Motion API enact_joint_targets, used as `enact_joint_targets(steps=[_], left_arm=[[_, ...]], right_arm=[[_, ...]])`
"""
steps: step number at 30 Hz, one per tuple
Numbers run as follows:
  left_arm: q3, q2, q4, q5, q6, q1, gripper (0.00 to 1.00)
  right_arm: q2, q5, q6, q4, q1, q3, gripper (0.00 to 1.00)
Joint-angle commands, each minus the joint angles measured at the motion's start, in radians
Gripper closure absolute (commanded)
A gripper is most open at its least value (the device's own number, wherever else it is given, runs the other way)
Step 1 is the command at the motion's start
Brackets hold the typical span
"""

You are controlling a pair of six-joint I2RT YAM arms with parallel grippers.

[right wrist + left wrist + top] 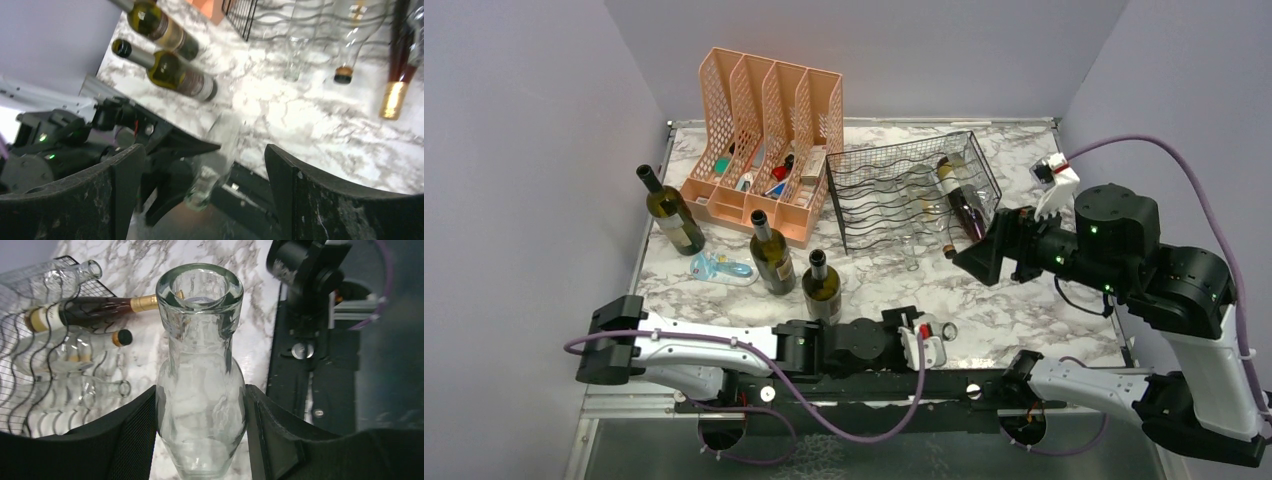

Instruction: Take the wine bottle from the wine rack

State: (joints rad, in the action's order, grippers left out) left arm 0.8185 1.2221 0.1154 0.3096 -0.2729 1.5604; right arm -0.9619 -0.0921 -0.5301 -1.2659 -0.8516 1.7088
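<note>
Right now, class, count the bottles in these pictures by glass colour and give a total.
Green bottles: 3
Clear bottles: 4, one of them in the left gripper
Dark red bottle: 1
Total: 8

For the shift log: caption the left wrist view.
Left gripper shut on a clear bottle; rack with more bottles beyond.

The left arm (714,350) lies low, stretched out to the right; the left gripper (200,395) has both fingers (135,435) pressed against the sides of a clear bottle (199,305) between them. The right arm (1184,290) is raised with its elbow bent, the right gripper (976,262) holding its fingers (120,190) spread wide apart
</note>
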Motion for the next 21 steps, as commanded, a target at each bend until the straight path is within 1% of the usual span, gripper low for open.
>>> enact_joint_targets(steps=[1,3,6,8,10,12,14,16,18,19,21], left_arm=[[0.047,-0.148,-0.087,-0.06,0.251,0.009,0.94],[0.03,-0.227,-0.15,-0.049,0.3,0.009,0.94],[0.016,-0.326,-0.279,0.045,0.383,0.009,0.94],[0.01,-0.364,-0.331,0.097,0.404,0.008,0.94],[-0.006,-0.376,-0.298,0.132,0.41,0.008,0.97],[-0.046,-0.378,-0.183,0.103,0.367,0.007,0.98],[-0.084,-0.37,-0.091,0.083,0.33,0.007,0.98],[-0.075,-0.357,-0.086,0.093,0.318,0.008,0.98],[-0.042,-0.356,-0.117,0.095,0.308,0.008,0.98],[-0.019,-0.358,-0.139,0.094,0.31,0.007,0.98],[0.031,-0.361,-0.178,0.119,0.324,0.006,0.99]], right_arm=[[-0.061,-0.138,0.08,0.114,-0.005,-0.029,0.06],[-0.073,-0.133,0.088,0.144,-0.006,-0.068,0.05],[-0.08,-0.124,0.088,0.198,-0.005,-0.147,0.04],[-0.087,-0.126,0.092,0.237,-0.005,-0.213,0.03],[-0.12,-0.143,0.082,0.262,-0.004,-0.272,0.03],[-0.152,-0.145,0.09,0.31,0.01,-0.345,0.03],[-0.182,-0.11,0.103,0.366,0.06,-0.406,0.04],[-0.206,-0.029,0.119,0.427,0.128,-0.465,0.06],[-0.222,0.068,0.138,0.492,0.19,-0.522,0.09],[-0.23,0.092,0.148,0.521,0.201,-0.546,0.09],[-0.252,0.092,0.159,0.581,0.204,-0.594,0.09]])
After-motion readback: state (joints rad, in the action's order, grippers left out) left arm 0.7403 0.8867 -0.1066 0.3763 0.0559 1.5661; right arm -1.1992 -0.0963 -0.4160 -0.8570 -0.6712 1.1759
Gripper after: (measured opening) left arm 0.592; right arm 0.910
